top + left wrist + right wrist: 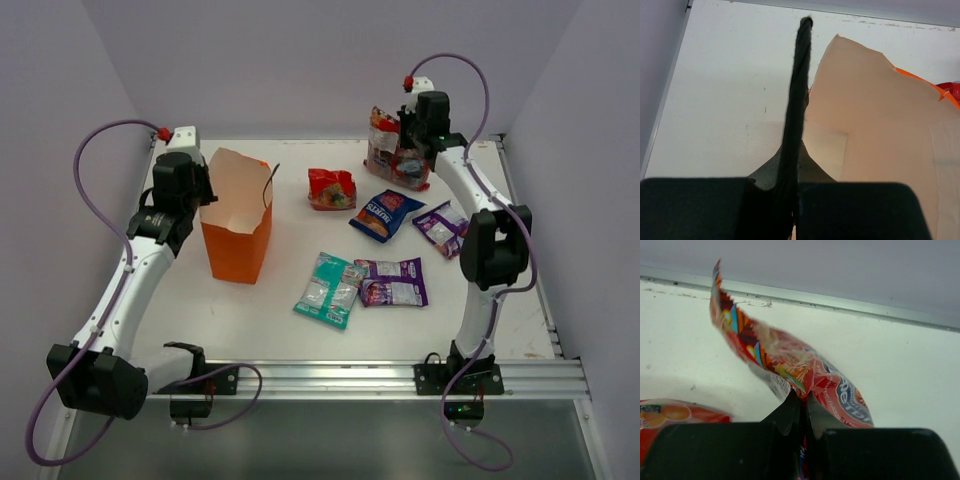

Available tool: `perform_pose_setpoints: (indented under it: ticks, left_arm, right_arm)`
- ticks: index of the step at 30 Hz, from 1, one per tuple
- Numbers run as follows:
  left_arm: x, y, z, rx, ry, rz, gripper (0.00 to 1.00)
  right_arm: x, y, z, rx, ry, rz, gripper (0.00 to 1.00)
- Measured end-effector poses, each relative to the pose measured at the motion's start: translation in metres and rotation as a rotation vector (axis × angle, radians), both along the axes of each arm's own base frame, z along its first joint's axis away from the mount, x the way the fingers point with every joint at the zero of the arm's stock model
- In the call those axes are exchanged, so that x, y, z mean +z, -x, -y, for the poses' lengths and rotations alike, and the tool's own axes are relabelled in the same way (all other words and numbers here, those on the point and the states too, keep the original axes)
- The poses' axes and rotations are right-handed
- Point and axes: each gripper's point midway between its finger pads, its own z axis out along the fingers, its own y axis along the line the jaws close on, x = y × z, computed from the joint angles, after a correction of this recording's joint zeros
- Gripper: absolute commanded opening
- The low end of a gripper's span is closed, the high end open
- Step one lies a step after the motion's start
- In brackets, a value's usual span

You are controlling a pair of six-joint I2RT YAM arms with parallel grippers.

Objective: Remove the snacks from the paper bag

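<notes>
The orange paper bag (238, 228) stands upright and open at the left; its pale inside (880, 130) shows nothing in it. My left gripper (193, 192) (794, 155) is shut on the bag's black cord handle (799, 85) at its left rim. At the back right, my right gripper (410, 140) (807, 399) is shut on the larger red packet (385, 148) (790, 360), which hangs tilted just above the table. Five snacks lie on the table: a small red one (331, 188), a blue-and-red one (386, 214), two purple ones (441, 226) (392, 282) and a teal one (330, 289).
The white table (250, 320) has a raised rim at the back (840, 305) and grey walls close behind and at both sides. A metal rail (380, 378) runs along the near edge between the arm bases. A red-and-orange packet edge (675, 415) shows low left in the right wrist view.
</notes>
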Motion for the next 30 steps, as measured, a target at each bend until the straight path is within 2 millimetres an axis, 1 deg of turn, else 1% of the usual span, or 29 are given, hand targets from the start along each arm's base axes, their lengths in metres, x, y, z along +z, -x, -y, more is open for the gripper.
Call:
perform_pose_setpoints:
  ticks: [3,5,6,8,9,11,12,13,14,15,16,17,19,21,23,25,27,28,29,30]
  left_arm:
    - [-0.001,0.000,0.003,-0.010,0.018,-0.002,0.00]
    - [-0.001,0.000,0.005,-0.013,0.031,-0.002,0.00]
    - [0.000,0.000,0.005,-0.014,0.034,-0.001,0.00]
    - [0.000,-0.001,0.004,-0.011,0.038,0.001,0.00]
    - [0.001,-0.001,0.004,-0.009,0.040,0.005,0.00]
    - [0.002,-0.002,0.004,-0.007,0.042,0.008,0.00]
    - [0.002,-0.002,0.003,-0.006,0.043,0.009,0.00]
    - [0.002,-0.002,0.003,-0.004,0.043,0.011,0.00]
    - [0.003,-0.003,0.002,-0.001,0.046,0.013,0.00]
    - [0.003,-0.003,0.003,0.000,0.051,0.016,0.00]
    - [0.004,-0.003,0.003,0.003,0.056,0.018,0.00]
    - [0.004,-0.004,0.003,0.003,0.058,0.020,0.01]
    - [0.005,-0.004,0.003,0.004,0.060,0.024,0.01]
    - [0.006,-0.005,0.003,0.005,0.064,0.028,0.01]
    - [0.006,-0.005,0.003,0.007,0.067,0.031,0.04]
    - [0.007,-0.005,0.003,0.007,0.068,0.032,0.13]
    - [0.007,-0.006,0.003,0.009,0.073,0.035,0.21]
    - [0.008,-0.006,0.004,0.011,0.077,0.038,0.32]
    - [0.008,-0.006,0.004,0.015,0.085,0.040,0.39]
    - [0.009,-0.006,0.003,0.016,0.083,0.041,0.46]
  right_arm:
    - [-0.003,-0.001,0.011,-0.040,-0.081,-0.018,0.00]
    - [-0.011,0.000,0.026,-0.090,-0.154,-0.046,0.00]
    - [-0.014,0.001,0.033,-0.117,-0.183,-0.056,0.02]
    - [-0.017,-0.001,0.055,-0.185,-0.253,-0.068,0.11]
    - [-0.017,-0.002,0.068,-0.223,-0.281,-0.069,0.30]
    - [-0.015,-0.004,0.099,-0.311,-0.314,-0.056,0.55]
    - [-0.014,-0.005,0.112,-0.347,-0.319,-0.048,0.72]
    - [-0.012,-0.004,0.131,-0.397,-0.319,-0.035,0.77]
    - [-0.010,-0.003,0.143,-0.428,-0.314,-0.029,0.81]
    - [-0.009,-0.001,0.154,-0.455,-0.308,-0.023,0.89]
    - [-0.005,0.001,0.159,-0.472,-0.306,-0.016,0.92]
    - [0.000,0.004,0.161,-0.480,-0.302,-0.010,0.94]
    - [0.010,0.015,0.156,-0.474,-0.300,-0.004,0.98]
    - [0.025,0.032,0.143,-0.451,-0.301,0.007,0.99]
    - [0.046,0.051,0.130,-0.422,-0.308,0.033,0.99]
    - [0.069,0.077,0.114,-0.379,-0.324,0.063,0.99]
    - [0.098,0.106,0.103,-0.332,-0.351,0.115,0.99]
    - [0.112,0.121,0.099,-0.312,-0.363,0.143,0.99]
    - [0.125,0.136,0.095,-0.290,-0.377,0.173,0.99]
    - [0.134,0.147,0.094,-0.278,-0.385,0.195,0.99]
